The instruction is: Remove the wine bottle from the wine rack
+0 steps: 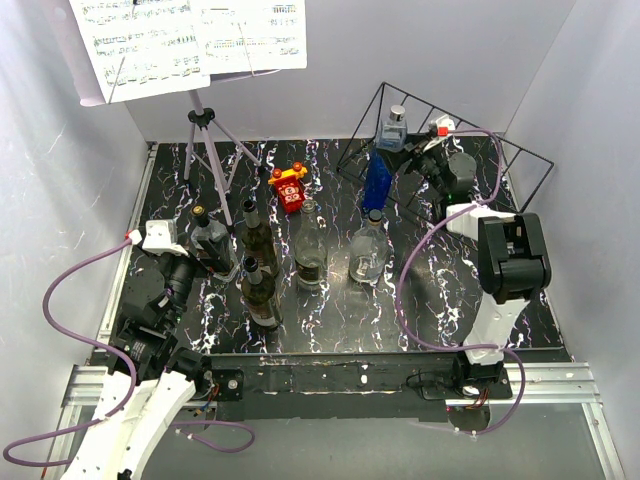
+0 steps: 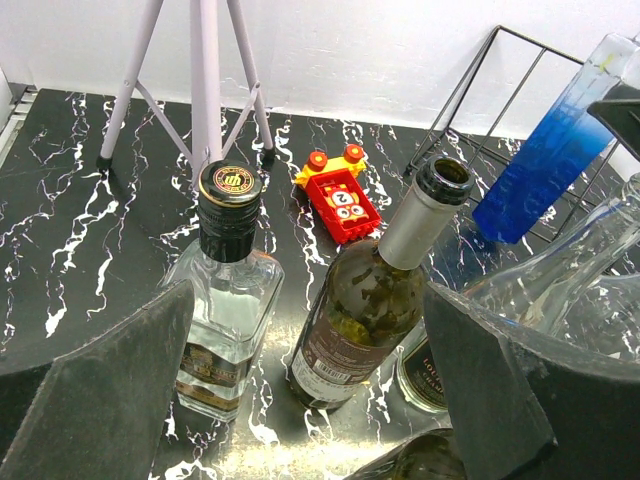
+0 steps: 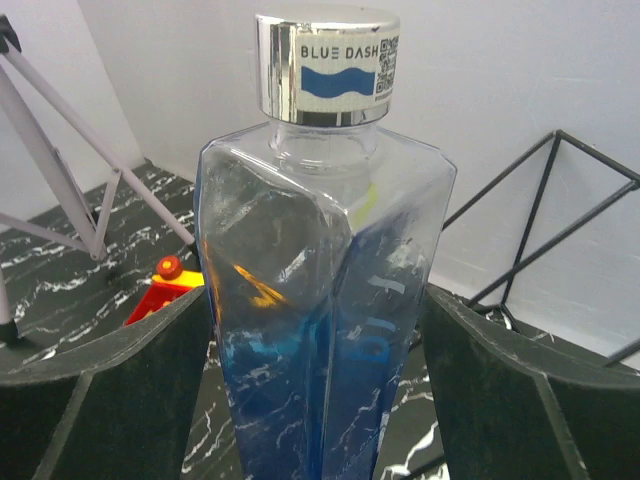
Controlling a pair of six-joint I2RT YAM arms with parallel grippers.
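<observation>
a black desk [image 1: 330, 310] veined with white marbling. at the back left, a pale music stand [image 1: 205, 150] stands on tripod legs. near the back centre lies a small red and yellow toy [image 1: 289, 187]. five bottles stand upright across the middle: a square capped bottle [image 1: 210, 240] at the left, two dark bottles [image 1: 262, 295] just beside it, one behind the other, and two clear bottles [image 1: 368, 250] to their right. a black wire rack [image 1: 520, 152] sits in the back right corner.
</observation>
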